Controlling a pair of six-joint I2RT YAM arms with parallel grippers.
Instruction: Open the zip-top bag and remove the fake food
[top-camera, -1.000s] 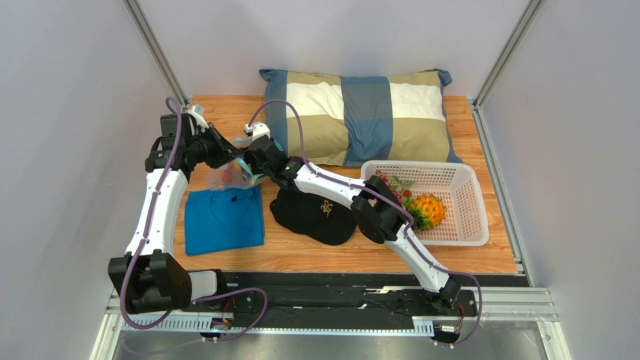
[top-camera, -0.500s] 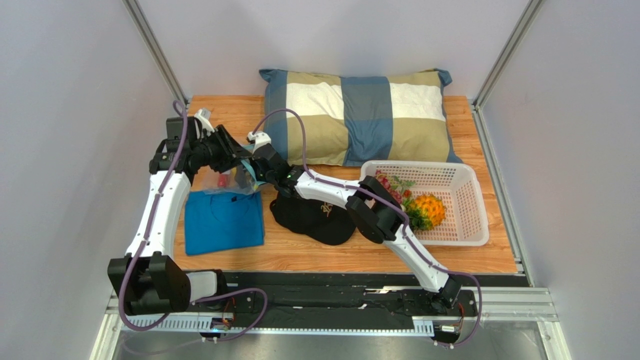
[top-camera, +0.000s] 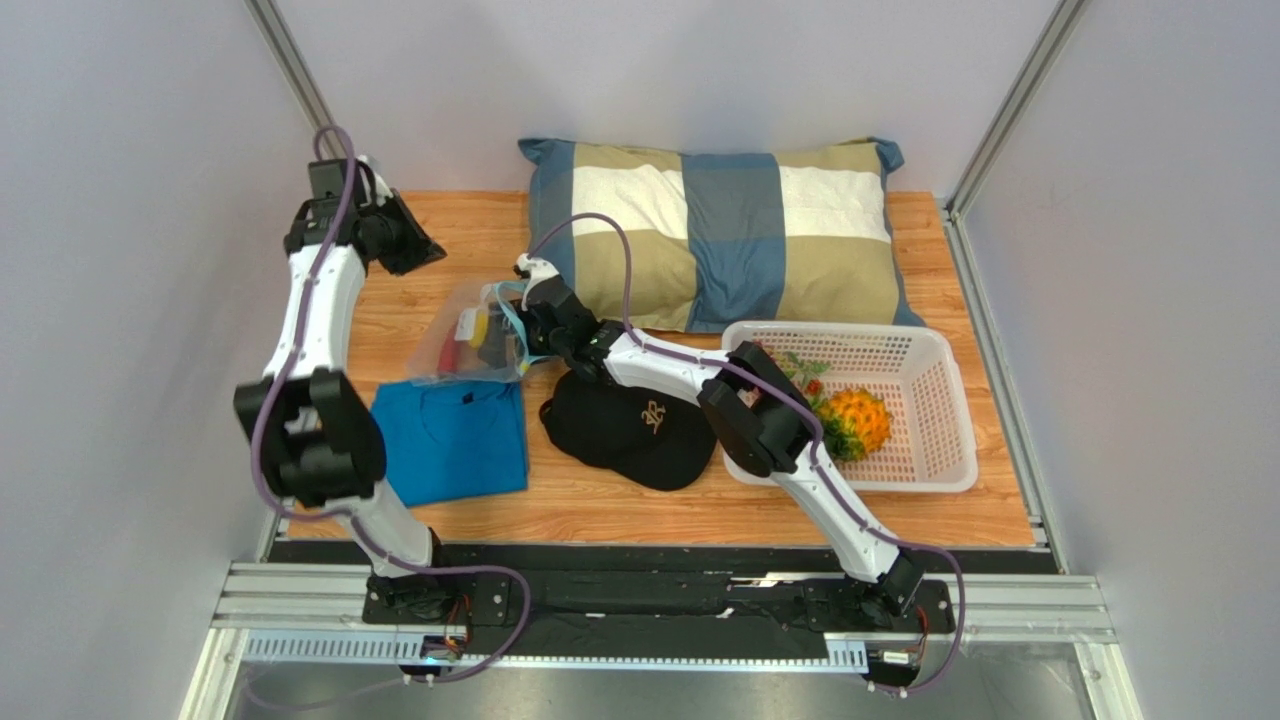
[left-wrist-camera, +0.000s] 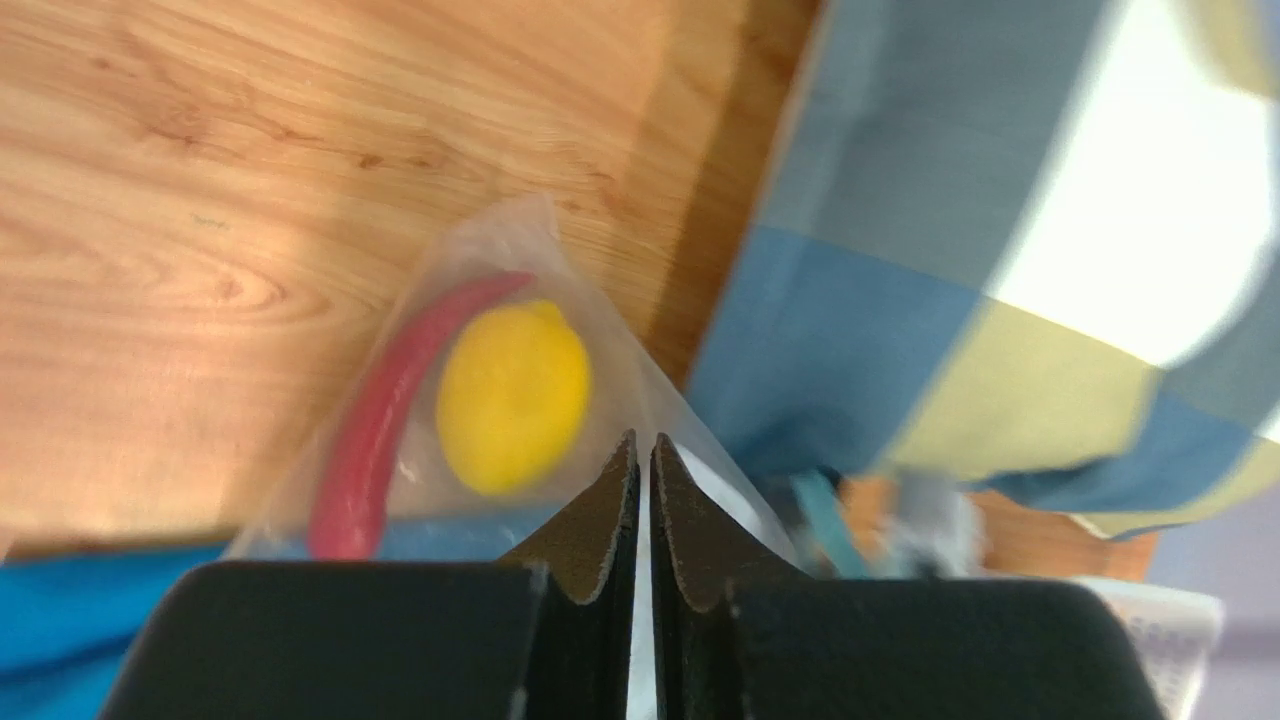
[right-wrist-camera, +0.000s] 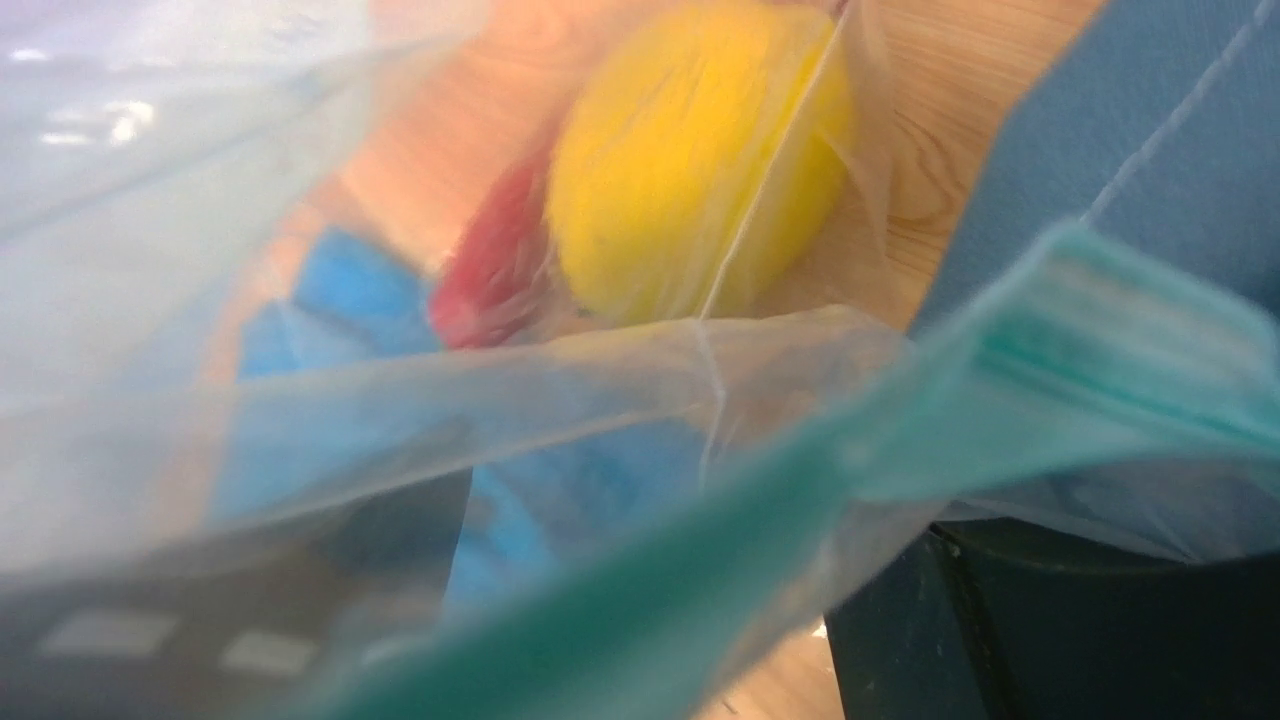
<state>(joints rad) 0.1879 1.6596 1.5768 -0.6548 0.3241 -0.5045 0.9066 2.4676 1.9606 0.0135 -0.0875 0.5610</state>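
The clear zip-top bag (top-camera: 469, 348) lies on the table's left side, partly over the blue shirt. It holds a yellow lemon (top-camera: 475, 327) and a red chili (top-camera: 448, 360). My right gripper (top-camera: 529, 308) is at the bag's mouth, open at its teal zip strip (right-wrist-camera: 902, 435). In the right wrist view the plastic drapes over my fingers (right-wrist-camera: 1052, 630), with the lemon (right-wrist-camera: 699, 158) and chili (right-wrist-camera: 489, 285) behind it. My left gripper (top-camera: 425, 249) is shut and empty, raised at the back left, apart from the bag. Its view (left-wrist-camera: 645, 443) looks down on the bag (left-wrist-camera: 616, 375), lemon (left-wrist-camera: 514, 395) and chili (left-wrist-camera: 376, 435).
A white basket (top-camera: 932, 353) at the right holds the orange pineapple (top-camera: 857, 420) and dark red grapes (top-camera: 774, 368). A black cap (top-camera: 631, 428) lies under my right arm. A checked pillow (top-camera: 721, 233) fills the back. The folded blue shirt (top-camera: 448, 438) lies front left.
My left gripper has moved away from the bag and swung back to the far left. The bag has sagged open onto the table. My right gripper is still at its mouth.
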